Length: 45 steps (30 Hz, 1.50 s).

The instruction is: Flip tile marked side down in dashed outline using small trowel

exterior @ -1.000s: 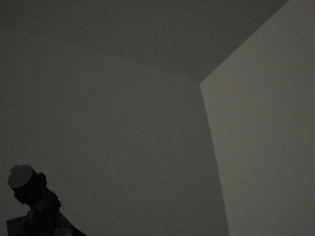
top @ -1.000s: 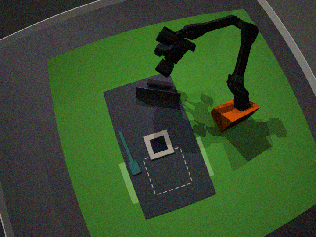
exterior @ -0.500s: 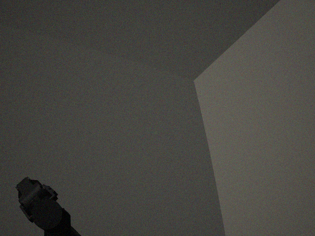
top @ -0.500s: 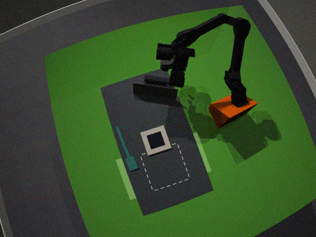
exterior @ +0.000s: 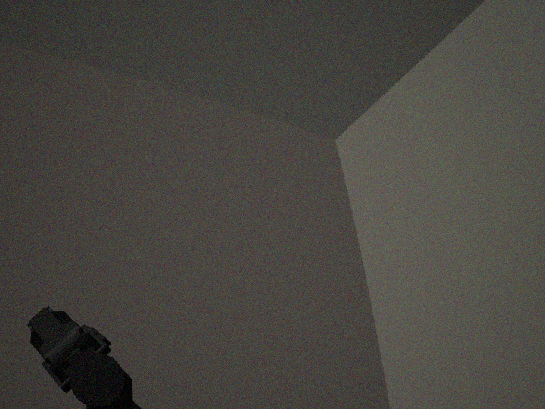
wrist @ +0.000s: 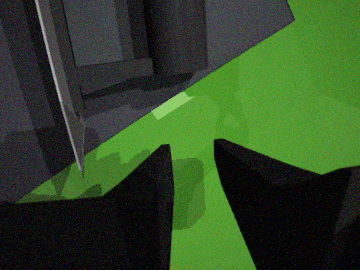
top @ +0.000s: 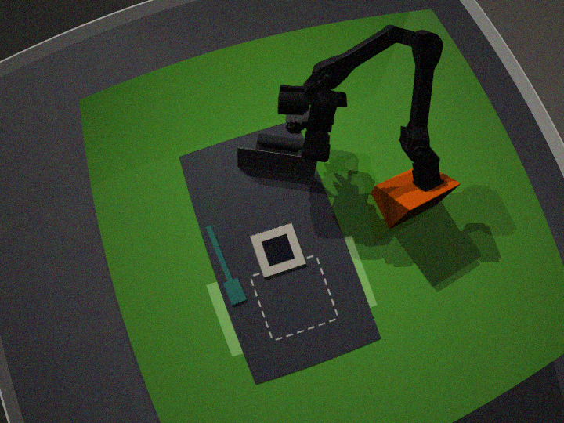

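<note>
Tile lies dark square up, straddling the outline's edge, trowel unheld

The tile (top: 257,249), pale with a dark square on its upper face, lies flat on the dark mat (top: 314,352). It covers part of one side of the dashed outline (top: 276,339), with most of its body outside. It is not turned over.

Beside it, apart, the teal trowel (top: 235,291) lies flat near the mat's long edge, its blade next to the outline and its thin handle slanting away.

Toward one end of the mat I see an upright dark panel (top: 275,163) with a dark bar (top: 275,141) behind it. The black arm (top: 424,81) (exterior: 98,378) climbs from its orange base (top: 392,207), folds sharply at the elbow, reaches back over the green surface (top: 136,218) and bends again at the wrist. The gripper (top: 316,152) (wrist: 192,150) hangs by the panel's end, well apart from tile and trowel; whether it touches the panel I can't tell. Its two fingers stand a narrow gap apart, with nothing between them.

I count one tile, one trowel, one outline, one mat, one panel, one bar and one arm, plus two light green strips (top: 222,320) (top: 363,275) along the mat's long sides.
</note>
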Each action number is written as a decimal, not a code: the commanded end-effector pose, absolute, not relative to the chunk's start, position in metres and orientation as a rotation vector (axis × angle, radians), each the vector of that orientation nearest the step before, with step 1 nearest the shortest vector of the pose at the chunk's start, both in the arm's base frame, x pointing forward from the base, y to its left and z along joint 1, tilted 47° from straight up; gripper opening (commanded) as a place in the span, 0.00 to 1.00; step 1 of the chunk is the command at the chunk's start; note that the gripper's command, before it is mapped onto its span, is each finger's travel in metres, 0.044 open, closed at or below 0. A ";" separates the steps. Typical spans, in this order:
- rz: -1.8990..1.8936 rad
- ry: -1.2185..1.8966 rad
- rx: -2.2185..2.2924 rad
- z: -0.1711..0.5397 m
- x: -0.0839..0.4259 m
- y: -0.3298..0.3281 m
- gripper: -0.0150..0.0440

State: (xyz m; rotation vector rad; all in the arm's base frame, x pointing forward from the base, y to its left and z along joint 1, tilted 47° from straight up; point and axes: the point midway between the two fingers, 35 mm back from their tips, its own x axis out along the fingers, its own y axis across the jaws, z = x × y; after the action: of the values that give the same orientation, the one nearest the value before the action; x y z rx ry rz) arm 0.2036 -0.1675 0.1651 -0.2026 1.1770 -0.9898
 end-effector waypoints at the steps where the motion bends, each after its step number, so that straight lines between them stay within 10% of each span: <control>1: -0.994 1.179 -0.204 0.159 0.206 -0.166 0.42; 45: -0.994 1.179 -0.202 0.106 0.247 -0.131 0.42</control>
State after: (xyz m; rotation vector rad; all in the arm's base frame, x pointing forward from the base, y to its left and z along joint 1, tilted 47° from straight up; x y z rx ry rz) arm 0.2431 -0.1345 0.1100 -0.2024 1.1793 -0.9899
